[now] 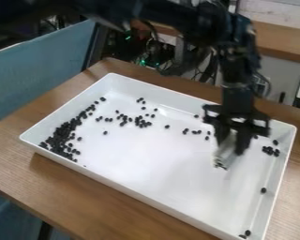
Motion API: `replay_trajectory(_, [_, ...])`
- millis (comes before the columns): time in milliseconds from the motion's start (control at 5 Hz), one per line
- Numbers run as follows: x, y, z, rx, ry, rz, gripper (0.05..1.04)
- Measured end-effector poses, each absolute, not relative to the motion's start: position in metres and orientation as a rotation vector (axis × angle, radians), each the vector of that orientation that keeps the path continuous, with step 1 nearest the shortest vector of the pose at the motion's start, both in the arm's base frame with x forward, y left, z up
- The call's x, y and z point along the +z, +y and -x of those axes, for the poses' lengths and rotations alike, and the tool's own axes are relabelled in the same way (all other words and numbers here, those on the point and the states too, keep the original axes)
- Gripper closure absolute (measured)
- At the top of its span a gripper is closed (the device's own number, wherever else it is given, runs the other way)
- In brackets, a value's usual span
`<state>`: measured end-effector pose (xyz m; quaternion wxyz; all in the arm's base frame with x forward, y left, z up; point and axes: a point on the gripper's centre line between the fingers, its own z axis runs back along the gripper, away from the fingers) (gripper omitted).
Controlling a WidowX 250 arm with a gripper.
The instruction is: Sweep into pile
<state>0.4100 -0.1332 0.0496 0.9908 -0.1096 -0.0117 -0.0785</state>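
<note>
Black gripper (231, 146) over the right-hand part of the white tray (146, 159), fingers closed on a pale sweeping tool (224, 156); outline blurred, so whether brush, cloth or folded strip cannot be told. Tool slants down, its lower end at or just above the tray floor; contact uncertain.

Black beans (63, 136) massed thickest along the tray's left end in view. Broken band of strays across the far half; a small cluster (271, 150) by the right wall, a lone bean (263, 190) below it, two more (245, 233) in the near corner. Tray sits on the wooden desk (71, 192).

Handling, as judged: beans light, hard, smallish, apt to roll or skip on the slick floor if struck fast. Not for picking singly; better pushed, low and slow, with the tool's full edge. Tool looks light, probably soft or flexible at its working end. Best gripped high on its body, leaving the end free to bend against the floor; too low and the fingers may knock the tray, too loose and it may twist under drag.

Sweeping seems partway. Next call: lower the tool behind the right-hand strays and draw them toward the main heap. Corner beans likely the awkward ones; walls may block the tool.
</note>
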Motion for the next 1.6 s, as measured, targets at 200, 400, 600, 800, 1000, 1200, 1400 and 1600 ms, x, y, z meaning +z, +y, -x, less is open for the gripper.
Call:
replay_trajectory(200, [0.031,-0.168,-0.415,-0.191,0.026,0.219,0.702])
replay_trajectory(400, [0.026,-0.168,-0.425,-0.174,0.045,0.213,0.702])
replay_trajectory(600, [0.025,-0.171,-0.429,-0.167,0.057,0.226,0.702])
replay_trajectory(800, [0.025,-0.161,-0.433,-0.129,0.059,0.224,0.702])
replay_trajectory(1000, [0.021,-0.135,-0.439,-0.069,0.063,0.219,0.702])
replay_trajectory(1200, [0.018,-0.098,-0.432,-0.005,0.066,0.190,0.702])
replay_trajectory(1400, [0.016,-0.057,-0.423,0.068,0.060,0.162,0.702])
replay_trajectory(1600, [0.014,-0.017,-0.413,0.148,0.066,0.135,0.702])
